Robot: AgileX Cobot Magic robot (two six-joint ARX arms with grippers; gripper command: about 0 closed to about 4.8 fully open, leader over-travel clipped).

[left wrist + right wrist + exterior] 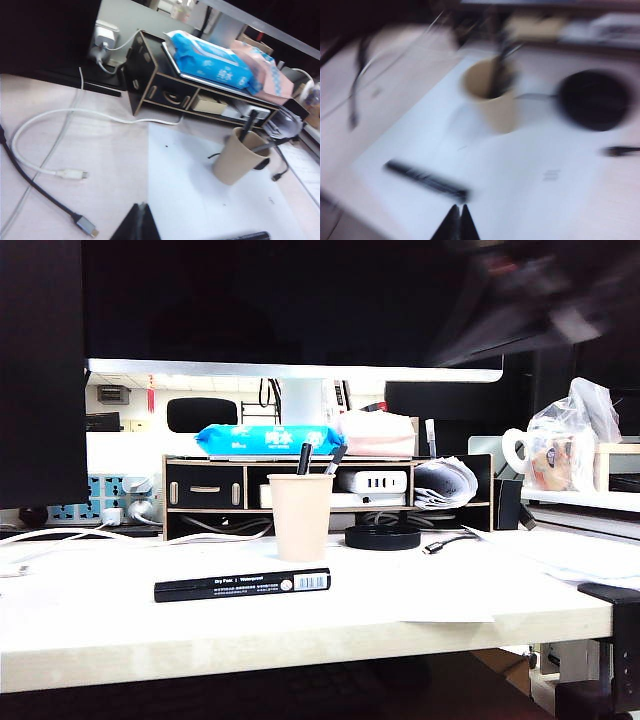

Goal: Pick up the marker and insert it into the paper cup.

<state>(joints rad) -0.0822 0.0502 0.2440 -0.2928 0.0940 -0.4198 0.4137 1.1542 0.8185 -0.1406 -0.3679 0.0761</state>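
On the near part of the table (90,630), exterior view: marker (242,584) lies flat, barcode end to the right, just in front of the paper cup (300,517), apart from it. Cup upright, two dark pens (304,458) standing in it. Black disc (383,537) just right of cup. Right arm only a blur at upper right here. Right wrist view, blurred: right gripper (457,218) fingers pressed together, holding nothing, above the marker's near side. Left wrist view: left gripper (142,218) fingers likewise together, empty; white cable (40,165) at far left, also seen, blurred, in the right wrist view
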